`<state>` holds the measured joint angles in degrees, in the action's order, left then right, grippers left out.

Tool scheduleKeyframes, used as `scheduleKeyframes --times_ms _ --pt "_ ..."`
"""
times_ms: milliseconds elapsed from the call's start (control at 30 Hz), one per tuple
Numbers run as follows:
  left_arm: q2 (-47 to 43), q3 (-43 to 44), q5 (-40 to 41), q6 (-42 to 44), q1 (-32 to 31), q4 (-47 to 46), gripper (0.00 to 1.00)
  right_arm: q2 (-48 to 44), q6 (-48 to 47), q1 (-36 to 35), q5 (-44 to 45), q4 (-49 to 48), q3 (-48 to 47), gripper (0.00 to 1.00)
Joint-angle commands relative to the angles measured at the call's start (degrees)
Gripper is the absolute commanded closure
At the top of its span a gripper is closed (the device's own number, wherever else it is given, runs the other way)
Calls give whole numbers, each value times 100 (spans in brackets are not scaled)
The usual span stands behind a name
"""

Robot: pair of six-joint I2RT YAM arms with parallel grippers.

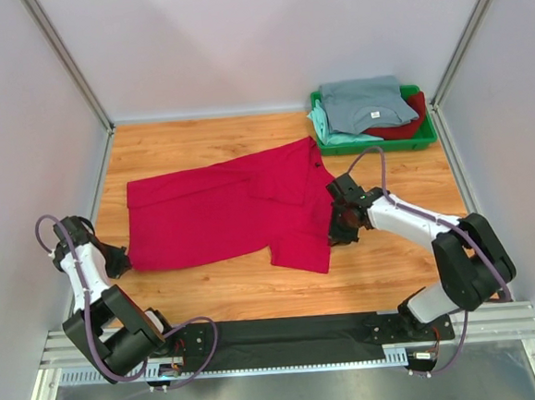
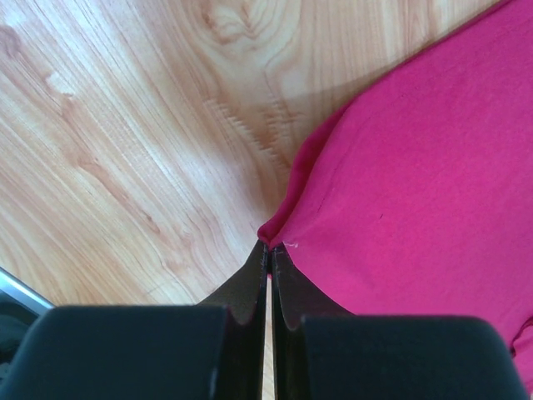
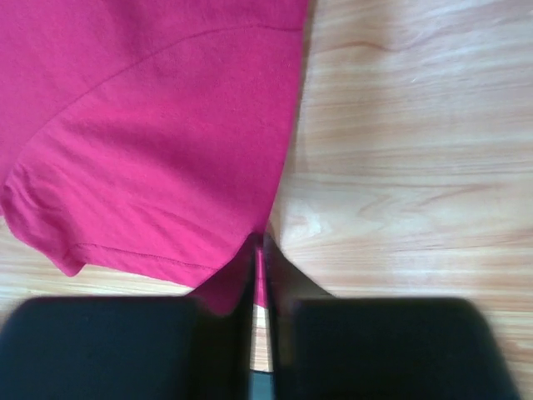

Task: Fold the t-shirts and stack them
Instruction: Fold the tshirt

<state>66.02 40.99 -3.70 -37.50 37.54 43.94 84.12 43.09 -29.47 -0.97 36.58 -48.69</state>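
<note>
A bright crimson-red t-shirt (image 1: 231, 207) lies spread on the wooden table, its upper part partly folded over. My left gripper (image 1: 122, 260) is shut on the shirt's lower left corner, seen pinched between the jaws in the left wrist view (image 2: 270, 247). My right gripper (image 1: 336, 224) is shut on the shirt's right edge near the sleeve, seen in the right wrist view (image 3: 260, 239). Folded grey-blue (image 1: 364, 101), mint-green (image 1: 329, 130) and darker red (image 1: 408, 126) t-shirts lie stacked in a tray.
A green plastic tray (image 1: 429, 137) stands at the back right corner. White walls with metal posts close in the table on three sides. A black mat (image 1: 287, 333) lies along the near edge between the arm bases.
</note>
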Motion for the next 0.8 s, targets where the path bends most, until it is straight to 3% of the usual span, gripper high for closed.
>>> scheduleKeyframes --times_ms 0,100,200,367,467,567,600,633,767 --pt "-1 -65 -51 -109 43 9 100 254 -143 12 -411 -265 35 81" --pt "8 -65 -51 -74 52 -9 100 447 -29 12 -474 -265 8 53" --pt "16 -65 -34 -30 52 9 100 614 -64 12 -526 -300 -27 47" --pt "43 -21 28 32 43 35 100 975 -152 12 -378 -484 -88 48" --pt "69 23 36 58 52 62 100 1054 -187 12 -342 -511 -132 53" --pt "78 67 54 84 43 79 100 879 -196 12 -193 -468 -150 67" --pt "78 58 80 76 43 88 100 748 -231 12 -114 -398 -185 88" --pt "52 67 107 76 43 123 100 660 -292 21 -70 -197 -237 99" --pt "-28 40 212 102 52 150 100 194 -573 38 88 463 -588 100"
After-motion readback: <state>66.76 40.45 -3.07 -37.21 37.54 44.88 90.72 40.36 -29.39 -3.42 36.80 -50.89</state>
